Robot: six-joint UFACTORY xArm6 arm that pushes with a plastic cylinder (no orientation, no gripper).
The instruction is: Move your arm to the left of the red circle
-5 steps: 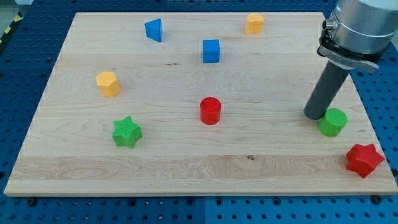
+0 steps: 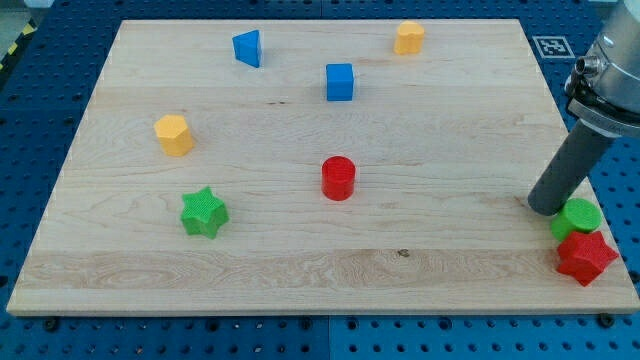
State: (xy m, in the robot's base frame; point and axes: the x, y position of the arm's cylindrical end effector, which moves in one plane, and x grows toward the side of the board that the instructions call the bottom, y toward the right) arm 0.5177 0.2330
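Observation:
The red circle stands near the middle of the wooden board. My tip rests on the board far to the view's right of the red circle, close to the right edge. It touches or nearly touches the left side of the green circle. The green circle sits against the red star just below it.
A green star lies at lower left, a yellow block at left, a blue triangle and a blue cube near the top, and a second yellow block at top right.
My tip has moved to the view's right and slightly down, pushing the green circle right and down against the red star. The other blocks have not moved.

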